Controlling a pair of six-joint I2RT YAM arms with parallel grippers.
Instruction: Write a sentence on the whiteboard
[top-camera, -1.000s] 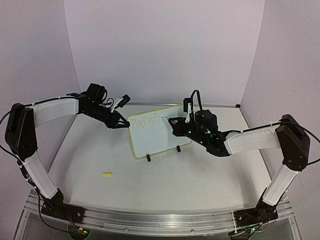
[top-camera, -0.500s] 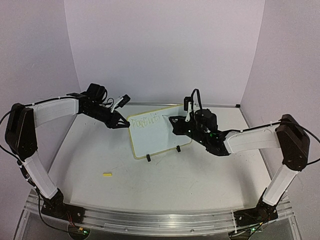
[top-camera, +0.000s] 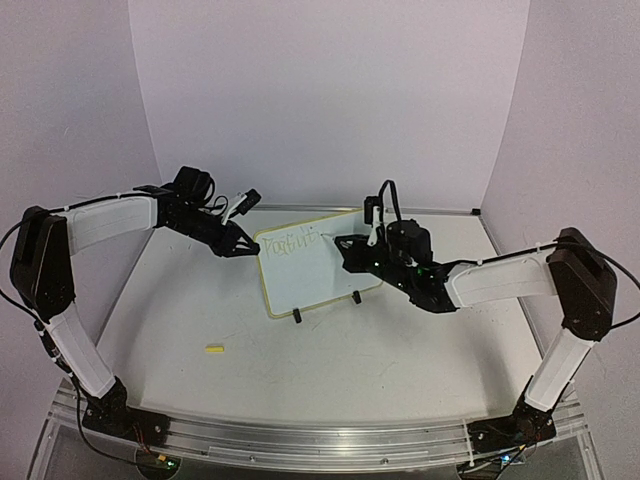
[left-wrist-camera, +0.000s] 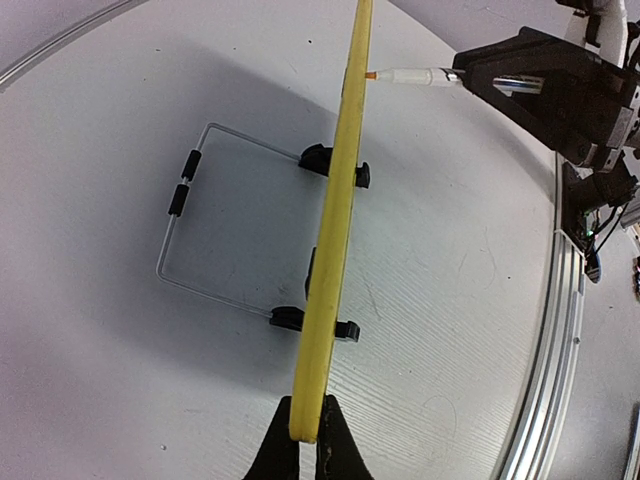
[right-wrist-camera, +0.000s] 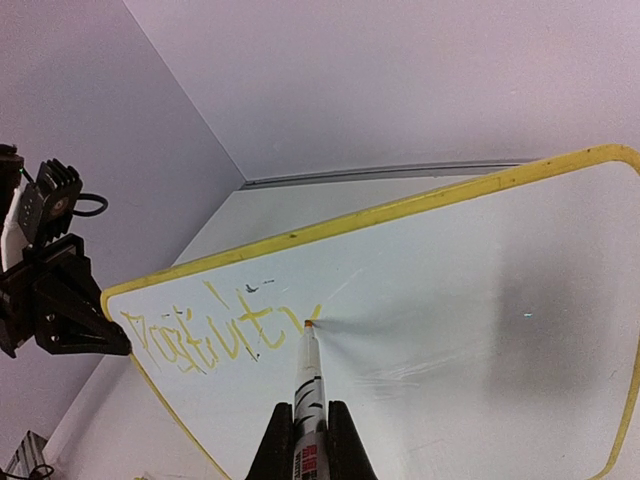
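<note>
The whiteboard, white with a yellow rim, stands tilted on two black feet at the table's middle back. My left gripper is shut on its left edge; in the left wrist view the yellow rim runs edge-on from my left gripper. My right gripper is shut on a white marker whose tip touches the board face. The sentence is one line of yellow handwriting along the board's upper left, ending at the marker tip. It also shows in the top view.
A small yellow cap lies on the table front left. A wire stand props the board from behind. A metal rail runs along the near edge. Purple walls close the back and sides.
My right gripper has shifted slightly left with the marker on the board. The left arm and the board have not moved.
</note>
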